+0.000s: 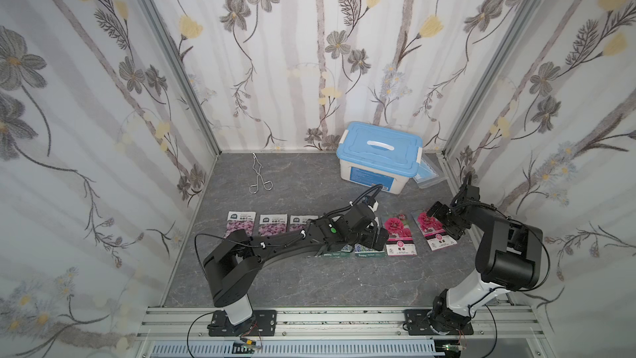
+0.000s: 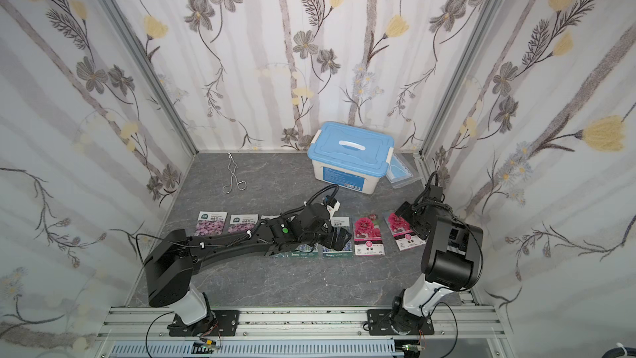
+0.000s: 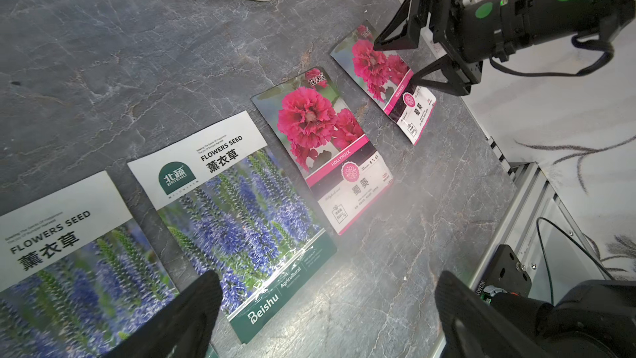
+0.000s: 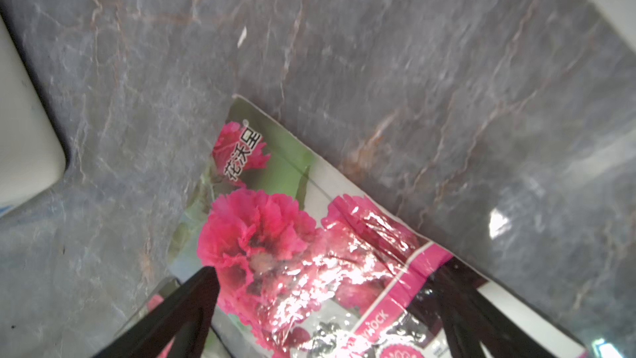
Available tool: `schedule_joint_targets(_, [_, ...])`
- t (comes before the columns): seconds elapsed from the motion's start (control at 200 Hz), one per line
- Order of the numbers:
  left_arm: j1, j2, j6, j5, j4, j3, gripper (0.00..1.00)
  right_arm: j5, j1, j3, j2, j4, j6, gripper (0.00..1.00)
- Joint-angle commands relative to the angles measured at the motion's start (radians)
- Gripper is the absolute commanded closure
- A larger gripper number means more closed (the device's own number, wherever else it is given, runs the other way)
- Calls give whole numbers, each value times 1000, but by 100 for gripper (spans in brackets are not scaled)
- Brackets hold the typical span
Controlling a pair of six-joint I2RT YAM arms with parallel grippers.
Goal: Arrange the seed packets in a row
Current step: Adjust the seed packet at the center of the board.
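Floral-printed white walls (image 1: 309, 46) enclose a grey marbled floor (image 1: 309, 280), with aluminium posts (image 1: 175, 63) in the corners.

Black arms (image 1: 285, 241), white base links (image 1: 239, 309), green round stickers (image 1: 332, 230), black cables (image 1: 365, 191).

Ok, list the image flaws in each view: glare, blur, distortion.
Right wrist view: soft all over, with strong glare on the end hollyhock packet. Left wrist view: sharp print, but a milky haze over the inner hollyhock packet's label end, and the left pincer's fingers are blurred. Both top views: even light, with a wide-angle splay of the frame posts.
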Motion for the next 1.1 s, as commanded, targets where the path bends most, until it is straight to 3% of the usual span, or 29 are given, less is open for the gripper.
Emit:
schedule_joint_targets(0.0, [2, -3, -4, -11, 36, -5, 0, -35, 12, -30, -33, -31, 38, 0])
schedule_joint_targets(0.365, [3, 11, -9, 8, 39, 2, 0, -18, 7, -43, -158, -31, 85, 0])
schedule_joint_targets(0.59, [4, 23, -2, 18, 42, 3, 0, -86, 20, -39, -249, -50, 53, 0])
schedule_joint_targets(0.654, [5, 29, 2, 16, 38, 7, 0, -134, 44, -50, -263, -36, 14, 0])
schedule_joint_targets(0.829, [27, -29, 24, -35, -15, -11, 0, -105, 150, -62, -363, 40, -49, 0])
schedule_joint_targets(0.944, [97, -140, 28, -61, -84, -58, 0, -76, 199, -58, -464, 116, -77, 0])
schedule_joint_targets(1.094, [283, -364, 1, -88, -137, -182, 0, -85, 209, -75, -623, 239, -104, 0])
